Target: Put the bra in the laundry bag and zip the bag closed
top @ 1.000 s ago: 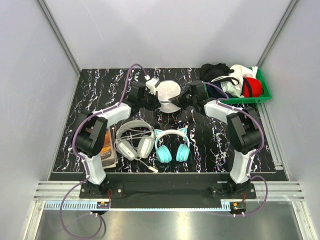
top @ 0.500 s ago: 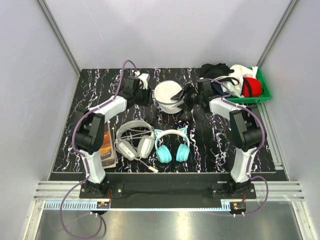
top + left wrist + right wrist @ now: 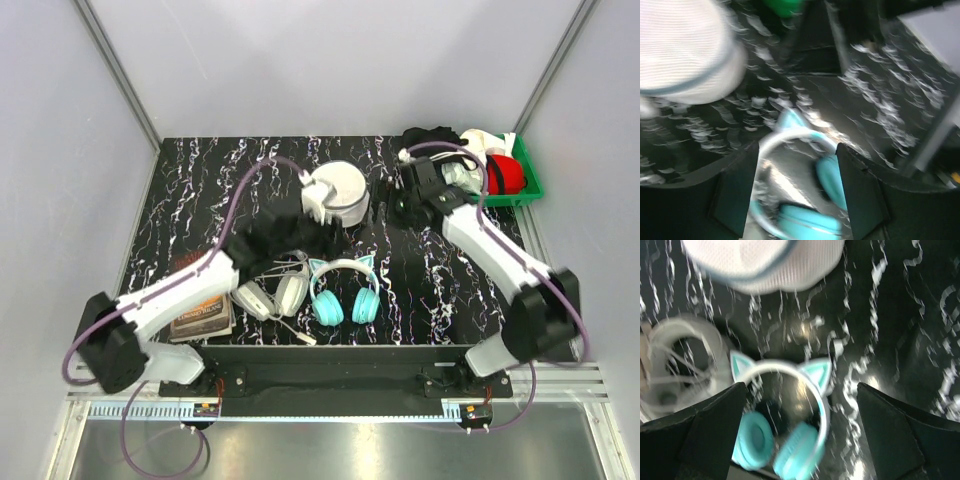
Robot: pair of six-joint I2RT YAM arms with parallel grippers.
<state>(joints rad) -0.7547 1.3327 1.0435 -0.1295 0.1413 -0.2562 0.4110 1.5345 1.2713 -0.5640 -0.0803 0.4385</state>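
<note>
Hands gape empty: left hand, right hand, apart from laundry bag; booklet lettering illegible

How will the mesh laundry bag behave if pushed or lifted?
Probably light: the laundry bag is fine white mesh. Likely dents under a pinch, though its dome holds shape. Sitting flat on the glossy table, it should slide, not roll.

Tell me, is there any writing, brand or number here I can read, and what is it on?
None can be read.
Booklet: some printing on its cover, too small to make out.
Laundry bag, white-grey headphones, teal cat-ear headphones: no lettering visible, and both wrist views are blurred.
</note>
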